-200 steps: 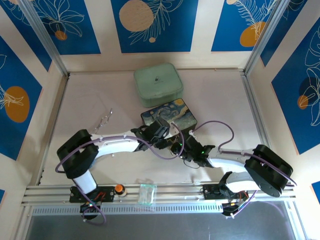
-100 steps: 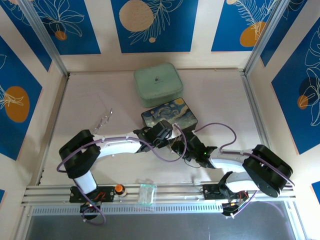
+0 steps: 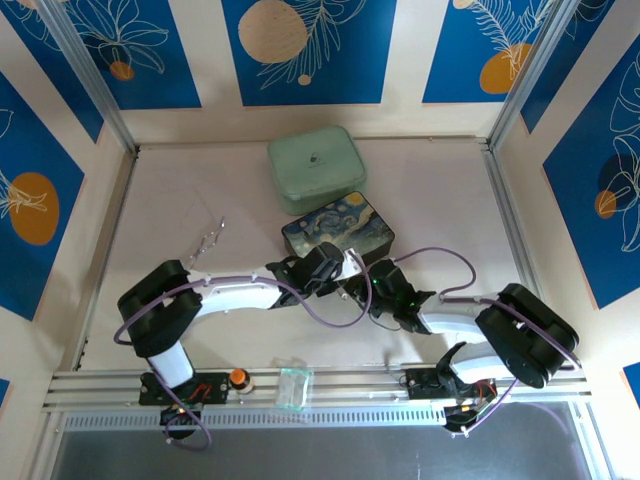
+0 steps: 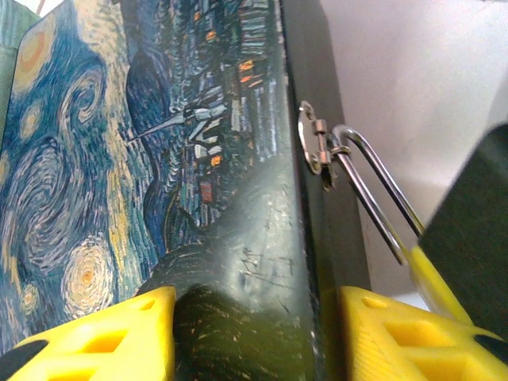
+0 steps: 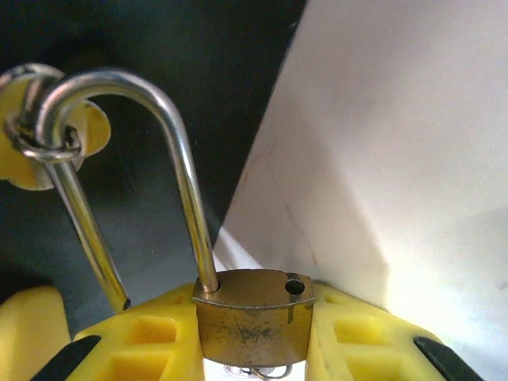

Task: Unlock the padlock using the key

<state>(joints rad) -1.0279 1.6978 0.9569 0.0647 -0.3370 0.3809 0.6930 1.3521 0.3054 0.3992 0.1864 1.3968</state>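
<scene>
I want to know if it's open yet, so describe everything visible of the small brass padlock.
The small brass padlock has a scuffed yellow-metal body and a silvery U-shaped shackle. Its body is pinched between the yellow pads of the right hand. The shackle hooks through the latch ring of the dark painted box. One leg sits in the body; the other hangs free, its hole empty.

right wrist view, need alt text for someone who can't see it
A small brass padlock is clamped between the yellow fingers of the right gripper. Its silvery shackle loops through a latch ring on the dark box. One shackle end hangs free outside the padlock body, and pale table lies to the right.
</scene>
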